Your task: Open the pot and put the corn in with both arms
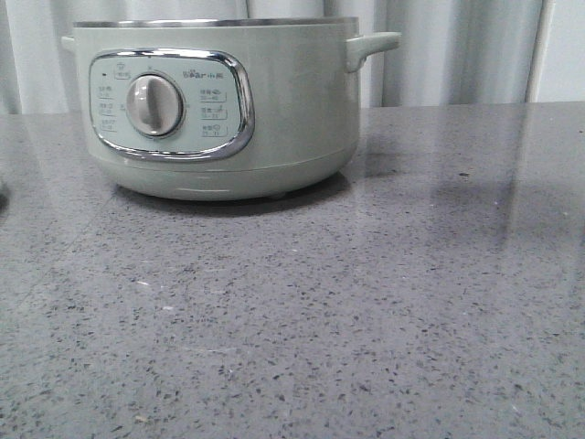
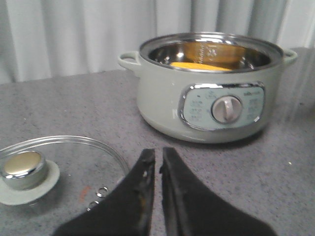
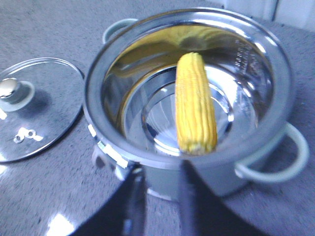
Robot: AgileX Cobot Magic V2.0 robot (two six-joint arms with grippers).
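The counter [image 1: 366,302], a grey speckled stone surface, carries all items. The pot [image 1: 215,105] stands upright on it, uncovered, with the steel rim exposed and the control dial [image 1: 154,104] facing the front camera. In the right wrist view the pot lies directly ahead of and below the right gripper [image 3: 160,191]; in the left wrist view it stands ahead of the left gripper [image 2: 156,162], well apart from it. The glass lid [image 2: 64,172] lies flat on the counter, knob up, just beside the left gripper and clear of the pot. The corn [image 3: 196,103] rests inside the pot on the steel floor, one end leaning toward the wall farthest from the right gripper. The left gripper's jaws are pressed nearly together and hold nothing. The right gripper's jaws stand slightly spread and empty above the pot's near rim. Judged from this layout, both steps are complete: lid off, corn in. Only arm retraction appears to remain.
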